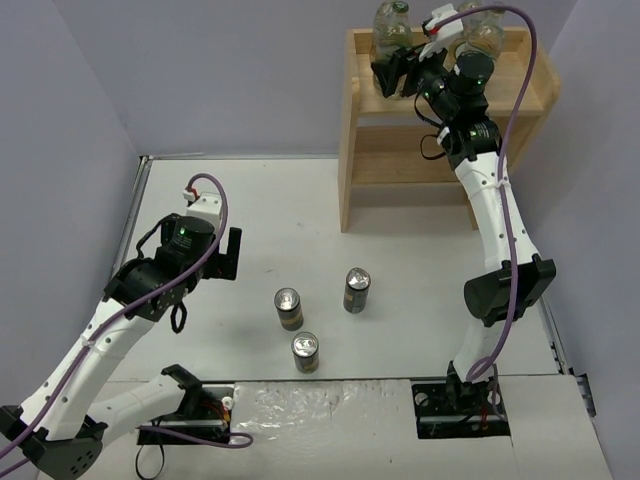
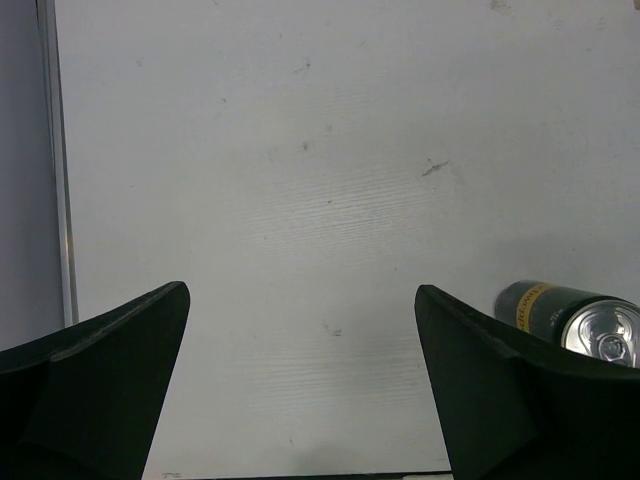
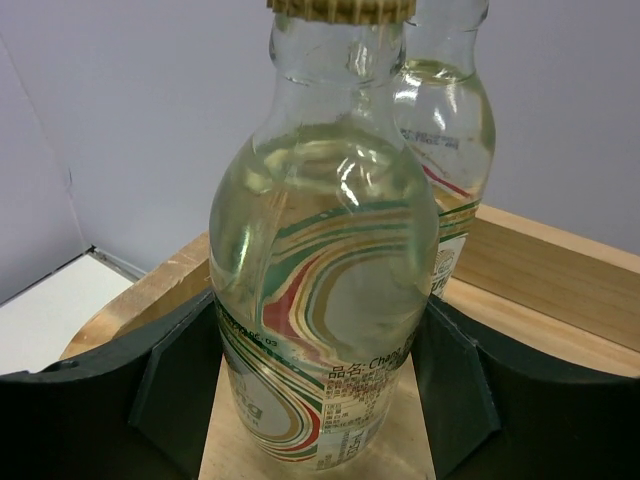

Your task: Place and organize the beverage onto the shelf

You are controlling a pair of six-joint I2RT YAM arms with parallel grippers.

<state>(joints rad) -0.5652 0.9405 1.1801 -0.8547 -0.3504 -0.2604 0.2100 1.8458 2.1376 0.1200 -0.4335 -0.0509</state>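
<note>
Plainly, the clear glass bottle point(image 3: 320, 260) with its swirled green, red and cream label is the delicate thing here. It is rigid and smooth and filled with pale liquid nearly to the shoulder, so it is likely heavy for its size, slippery, and breakable if it tips off the light natural-wood shelf point(image 1: 400, 140). It sits at the shelf's top board, its base in view. The right hand point(image 3: 320, 375) is clamped on the labelled belly, one dark pad against either side. That low, broad hold on paper rather than bare glass looks the safest; the narrow neck and ridged cap would give less purchase. A second bottle point(image 3: 450, 110) of the same kind stands just behind it on the same board, close enough to be knocked. In front of the shelf, three slim dark cans point(image 1: 306, 352) with silver tops stand upright on the white counter point(image 1: 200, 190). They look like light, thin-walled metal, best taken mid-body. The left hand point(image 2: 300, 330) hangs well to the left of the shelf, fingers wide apart and empty.
</note>
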